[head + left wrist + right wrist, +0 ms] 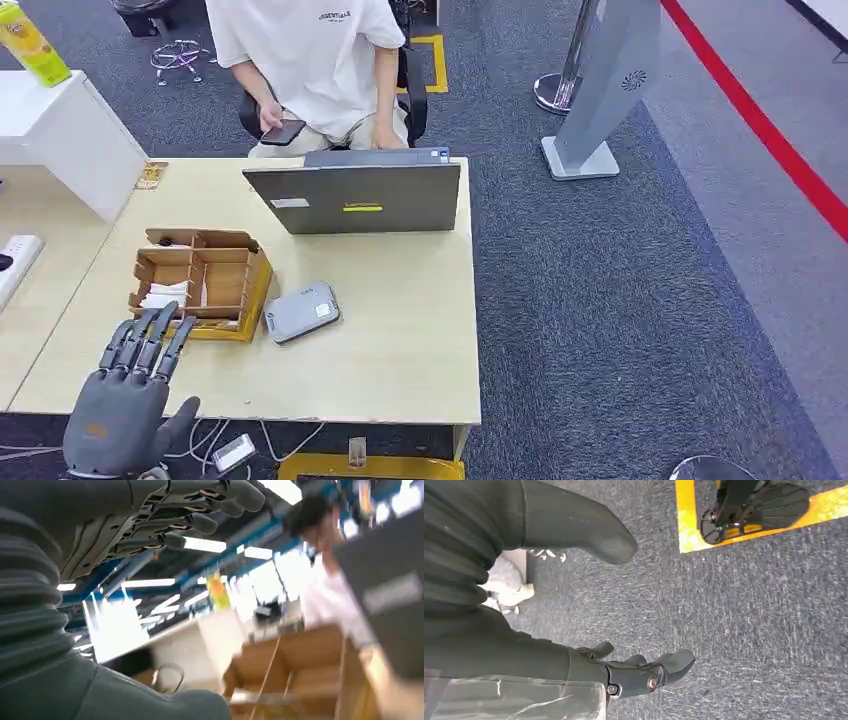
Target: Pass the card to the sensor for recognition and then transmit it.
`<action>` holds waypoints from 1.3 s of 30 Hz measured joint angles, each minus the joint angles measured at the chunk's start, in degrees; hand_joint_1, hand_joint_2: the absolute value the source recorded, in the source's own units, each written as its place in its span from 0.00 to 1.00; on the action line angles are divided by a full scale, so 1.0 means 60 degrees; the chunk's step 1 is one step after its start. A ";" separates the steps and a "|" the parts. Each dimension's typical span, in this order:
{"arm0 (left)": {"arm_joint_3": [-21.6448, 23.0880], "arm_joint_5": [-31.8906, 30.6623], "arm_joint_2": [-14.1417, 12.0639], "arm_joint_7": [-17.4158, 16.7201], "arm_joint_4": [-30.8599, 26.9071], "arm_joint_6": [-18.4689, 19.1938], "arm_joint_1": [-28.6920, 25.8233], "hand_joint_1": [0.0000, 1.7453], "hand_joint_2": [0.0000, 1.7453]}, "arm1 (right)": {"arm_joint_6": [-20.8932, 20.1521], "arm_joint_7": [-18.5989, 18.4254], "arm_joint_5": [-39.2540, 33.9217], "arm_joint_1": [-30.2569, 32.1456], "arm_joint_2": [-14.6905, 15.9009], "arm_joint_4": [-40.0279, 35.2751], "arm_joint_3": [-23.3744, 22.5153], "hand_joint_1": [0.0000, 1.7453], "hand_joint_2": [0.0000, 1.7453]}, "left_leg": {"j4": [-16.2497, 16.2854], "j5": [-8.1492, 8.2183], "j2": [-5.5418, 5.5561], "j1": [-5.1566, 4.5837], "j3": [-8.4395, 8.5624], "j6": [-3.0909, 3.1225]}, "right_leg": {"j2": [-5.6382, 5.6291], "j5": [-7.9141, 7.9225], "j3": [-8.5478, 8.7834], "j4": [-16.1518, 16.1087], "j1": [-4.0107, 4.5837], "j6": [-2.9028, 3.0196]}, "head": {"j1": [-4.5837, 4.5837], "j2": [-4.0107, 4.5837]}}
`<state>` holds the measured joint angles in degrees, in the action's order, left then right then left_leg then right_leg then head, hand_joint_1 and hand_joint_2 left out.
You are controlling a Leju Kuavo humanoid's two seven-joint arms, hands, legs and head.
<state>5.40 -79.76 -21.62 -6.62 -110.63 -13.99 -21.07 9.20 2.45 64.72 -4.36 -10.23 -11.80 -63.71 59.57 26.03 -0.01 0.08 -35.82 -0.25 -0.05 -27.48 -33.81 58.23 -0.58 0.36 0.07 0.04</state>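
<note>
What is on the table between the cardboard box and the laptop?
Nothing. In the head view, the stretch of table between the cardboard box and the laptop is bare wood. The grey sensor sits off to the box's side.

The head view cuts off the person in a white T-shirt (305, 50) at the top edge, so the head and shoulders are out of frame. The open grey laptop (352, 197) on the pale wooden table (400, 340) shows its lid's back, hiding screen and keyboard. White items in the brown cardboard divided box (200, 280) are too small to identify. The grey many-fingered left hand (125, 395) is cropped at its wrist by the bottom edge. In the left wrist view that box (295, 670) and the person (330, 580) are smeared by blur. The right hand (574, 605) has its fingers partly hidden behind its palm.
</note>
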 joint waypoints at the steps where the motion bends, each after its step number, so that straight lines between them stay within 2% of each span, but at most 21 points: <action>1: -0.0132 0.0081 -0.0033 -0.0015 0.0258 0.0450 0.0214 0.00 1.00 | -0.0022 -0.0007 0.0022 -0.0007 0.0000 0.0000 0.0000 0.00 1.00 | 0.0000 -0.0002 0.0005 0.0002 0.0001 0.0000 | 0.0005 0.0000 0.0004 0.0002 0.0002 0.0000 | -0.0004 0.0000; 4: -0.0525 0.0271 -0.0145 0.0087 0.1198 0.1103 0.0879 0.00 1.00 | -0.0124 -0.0062 0.0160 -0.0036 0.0010 0.0000 0.0000 0.00 1.00 | -0.0003 -0.0012 0.0004 0.0005 0.0008 -0.0008 | 0.0005 0.0006 0.0009 0.0007 0.0005 0.0009 | -0.0004 0.0000; 7: -0.0707 0.0336 -0.0197 0.0160 0.2087 0.1431 0.1470 0.00 1.00 | -0.0197 -0.0106 0.0230 -0.0046 0.0022 0.0000 0.0004 0.00 1.00 | -0.0002 -0.0019 0.0004 0.0006 0.0010 -0.0019 | 0.0004 0.0009 0.0011 0.0008 0.0007 0.0012 | 0.0000 0.0000; 13: -0.0748 0.0278 -0.0127 0.0113 0.3660 0.1661 0.2778 0.00 1.00 | -0.0324 -0.0146 0.0485 -0.0075 0.0047 0.0000 0.0033 0.00 1.00 | 0.0002 -0.0020 0.0007 0.0005 0.0008 -0.0018 | 0.0007 0.0010 0.0012 0.0005 0.0006 0.0009 | 0.0000 0.0000; 19: -0.0609 0.0136 0.0201 -0.0041 0.4968 0.1804 0.3983 0.00 1.00 | -0.0324 -0.0222 0.0583 -0.0109 0.0047 0.0000 0.0080 0.00 1.00 | 0.0007 -0.0022 0.0011 0.0003 0.0008 -0.0013 | 0.0007 0.0017 0.0014 0.0004 0.0004 0.0001 | 0.0004 0.0000; 24: -0.0438 0.0092 0.0401 -0.0182 0.5763 0.1673 0.4567 0.00 1.00 | -0.0335 -0.0284 0.0677 -0.0114 0.0047 0.0000 0.0098 0.00 1.00 | 0.0010 -0.0021 0.0010 0.0004 0.0008 -0.0013 | 0.0005 0.0017 0.0010 0.0003 0.0004 0.0001 | 0.0004 0.0000; 28: -0.0288 0.0045 0.0597 -0.0212 0.6354 0.1196 0.5038 0.00 1.00 | -0.0401 -0.0288 0.0794 -0.0118 0.0047 0.0000 0.0120 0.00 1.00 | 0.0009 -0.0022 0.0010 0.0004 0.0008 -0.0014 | 0.0005 0.0017 0.0011 0.0004 0.0004 0.0001 | 0.0007 0.0000; 33: -0.0176 -0.0043 0.0794 -0.0175 0.6752 0.0831 0.5383 0.00 1.00 | -0.0426 -0.0284 0.0842 -0.0119 0.0047 0.0000 0.0178 0.00 1.00 | 0.0009 -0.0022 0.0007 0.0004 0.0008 -0.0014 | 0.0002 0.0018 0.0011 0.0004 0.0004 0.0002 | 0.0000 0.0000; 39: 0.0043 -0.0061 0.0984 0.0003 0.6916 0.0710 0.5477 0.00 1.00 | -0.0423 -0.0284 0.0841 -0.0118 0.0047 0.0000 0.0193 0.00 1.00 | 0.0009 -0.0022 0.0006 0.0003 0.0007 -0.0014 | 0.0002 0.0018 0.0011 0.0004 0.0004 0.0002 | 0.0004 0.0000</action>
<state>5.66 -80.13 -15.71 -6.60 -69.13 -9.73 11.80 6.67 0.74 69.77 -5.06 -9.94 -11.80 -62.55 59.63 25.90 0.03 0.10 -35.77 -0.34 -0.04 -27.37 -33.75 58.25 -0.55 0.38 0.09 0.04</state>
